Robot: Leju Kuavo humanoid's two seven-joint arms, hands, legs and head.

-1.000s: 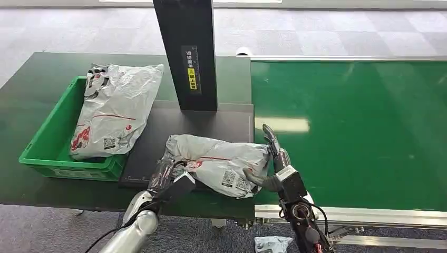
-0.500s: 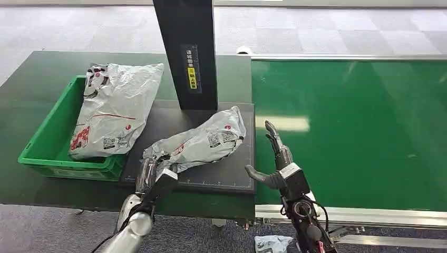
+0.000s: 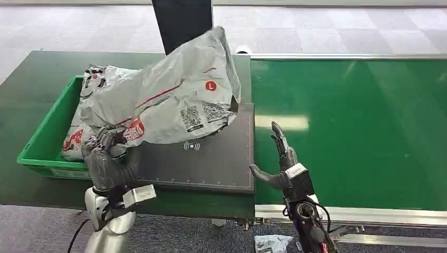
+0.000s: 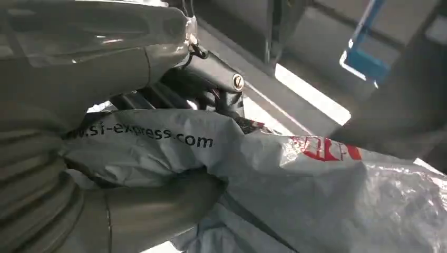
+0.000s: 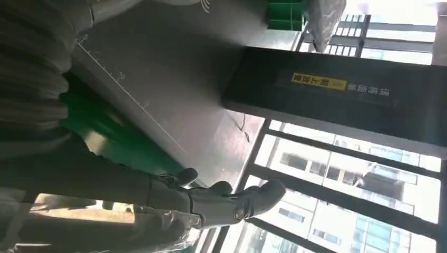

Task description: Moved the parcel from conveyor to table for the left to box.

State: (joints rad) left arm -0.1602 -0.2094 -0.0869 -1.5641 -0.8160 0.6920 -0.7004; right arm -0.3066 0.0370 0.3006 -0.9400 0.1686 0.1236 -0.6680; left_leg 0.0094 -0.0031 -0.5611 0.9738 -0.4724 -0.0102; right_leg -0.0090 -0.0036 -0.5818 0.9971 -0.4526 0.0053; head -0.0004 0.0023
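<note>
left hand (image 3: 108, 158) grips parcel (image 3: 168, 100) corner, lifted mid-frame over black pad (image 3: 211, 158), hiding post (image 3: 182, 18); second bag in green bin (image 3: 45, 142) at left | right hand (image 3: 282, 163) spread, holding nothing, at belt (image 3: 358, 132) edge | left wrist: fingers (image 4: 211, 89) clamp parcel (image 4: 316, 184)

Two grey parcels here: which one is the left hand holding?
The lifted parcel with the red L sticker, gripped by the left hand above the scanner pad; the other parcel lies in the green bin.

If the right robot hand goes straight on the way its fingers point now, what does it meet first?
Probably nothing soon. The right robot hand is open at the edge of the dark scan pad, fingers pointing away along the green conveyor belt, which looks bare there. Its height above is unclear.
</note>
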